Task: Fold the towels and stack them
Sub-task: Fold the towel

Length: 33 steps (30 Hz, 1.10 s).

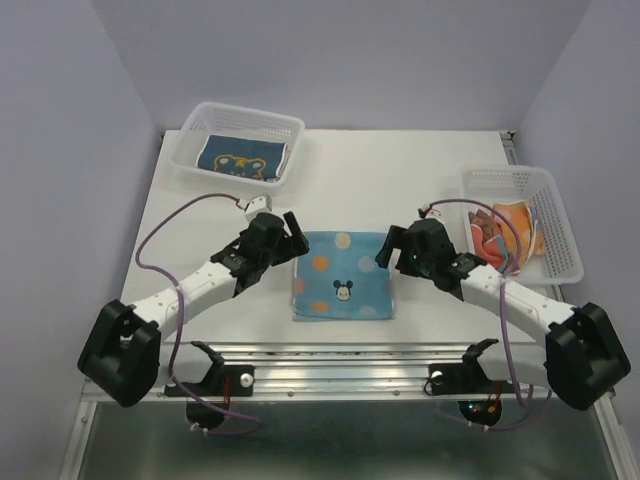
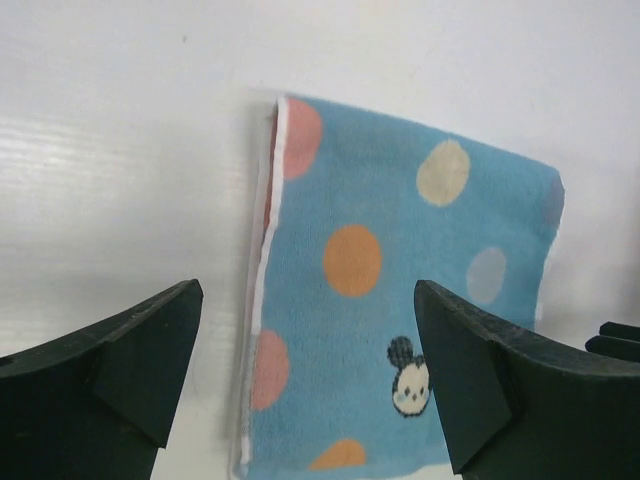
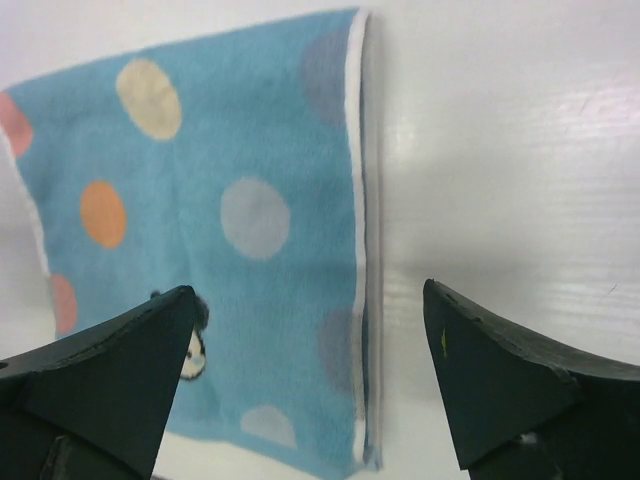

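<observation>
A light blue towel (image 1: 341,275) with dots and a Mickey head lies folded flat on the white table, between the two arms. My left gripper (image 1: 296,232) hovers open over its far left corner, jaws spread wide above the towel (image 2: 370,290) and holding nothing. My right gripper (image 1: 388,248) is open over the far right corner, its jaws straddling the white-edged side of the towel (image 3: 230,220). A folded blue patterned towel (image 1: 238,160) lies in the far left basket. Orange and brown-red towels (image 1: 505,230) sit crumpled in the right basket.
A white mesh basket (image 1: 192,130) stands at the far left of the table (image 1: 400,170). A second white mesh basket (image 1: 555,215) stands at the right edge. A metal rail (image 1: 340,365) runs along the near edge between the arm bases.
</observation>
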Each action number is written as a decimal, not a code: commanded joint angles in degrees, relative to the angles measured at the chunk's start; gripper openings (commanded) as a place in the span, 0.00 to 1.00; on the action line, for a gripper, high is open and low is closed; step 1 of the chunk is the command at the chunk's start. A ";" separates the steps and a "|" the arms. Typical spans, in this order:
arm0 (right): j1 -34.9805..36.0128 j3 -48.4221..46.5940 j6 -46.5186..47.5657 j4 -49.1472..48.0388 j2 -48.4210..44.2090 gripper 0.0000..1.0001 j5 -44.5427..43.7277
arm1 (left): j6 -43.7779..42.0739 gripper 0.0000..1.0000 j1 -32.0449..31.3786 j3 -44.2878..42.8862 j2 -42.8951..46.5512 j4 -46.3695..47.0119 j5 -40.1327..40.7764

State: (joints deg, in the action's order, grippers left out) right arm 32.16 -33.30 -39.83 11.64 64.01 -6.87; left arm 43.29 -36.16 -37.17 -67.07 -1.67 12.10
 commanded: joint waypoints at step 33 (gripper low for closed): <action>-12.65 -22.78 8.63 -9.70 35.49 0.08 12.32 | -11.82 0.00 12.08 -16.29 -32.18 15.28 -19.91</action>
State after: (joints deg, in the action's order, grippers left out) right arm 19.84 -56.10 -32.21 3.79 101.93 2.94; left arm 32.12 -24.27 -55.64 -103.44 9.39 -5.15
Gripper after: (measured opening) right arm 0.114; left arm 0.029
